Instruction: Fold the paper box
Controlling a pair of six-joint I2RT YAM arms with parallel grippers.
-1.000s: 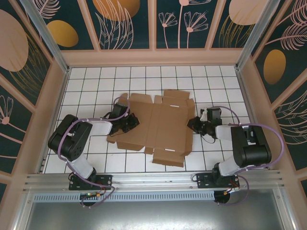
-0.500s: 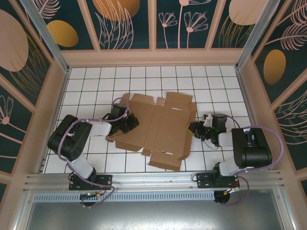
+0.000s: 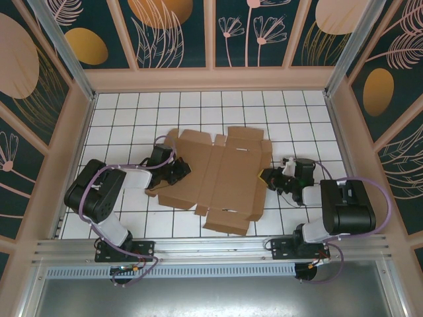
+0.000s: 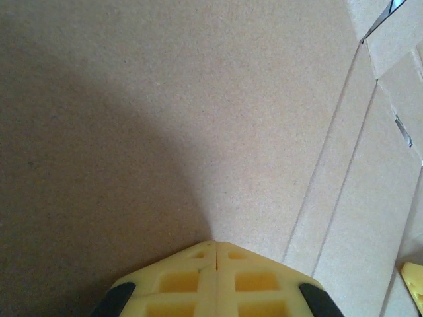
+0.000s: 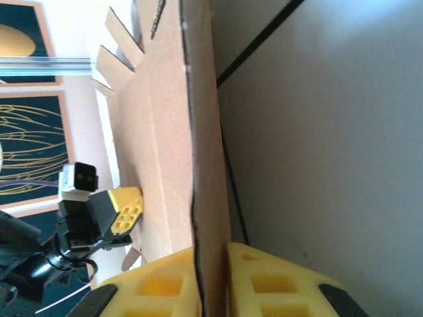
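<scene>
Paper box: the paper box [image 3: 218,178] lies opened out in the middle of the top view, on the white tiled worktop [image 3: 132,112]. It sits slightly askew to the tile lines.
Box outline: small flaps jut from its upper and lower edges, and crease lines run across the panels.
Left tool, place: the left tool [image 3: 180,170] is at centre left of the top view, over the left panel of the box.
Left tool, state: in the left wrist view its yellow fingers [image 4: 178,281] are pressed together with nothing between them. Their tips rest against the plain cardboard face.
Left wrist view, box: brown board takes up the frame, with parallel creases slanting down the right side and a short slit near the right edge.
Right tool, place: the right tool [image 3: 266,177] is at centre right of the top view, at the right edge of the box.
Right tool, state: in the right wrist view its fingers [image 5: 158,284] are slightly open on either side of the cardboard edge, so the sheet is between them but not yet pinched.
Right wrist view, box: the board is seen almost edge-on up the middle of the frame. White worktop lies to its right, and notched tabs show at upper left.
Across the box: in the right wrist view the left tool's yellow tip sits on the cardboard at lower left of the frame.
</scene>
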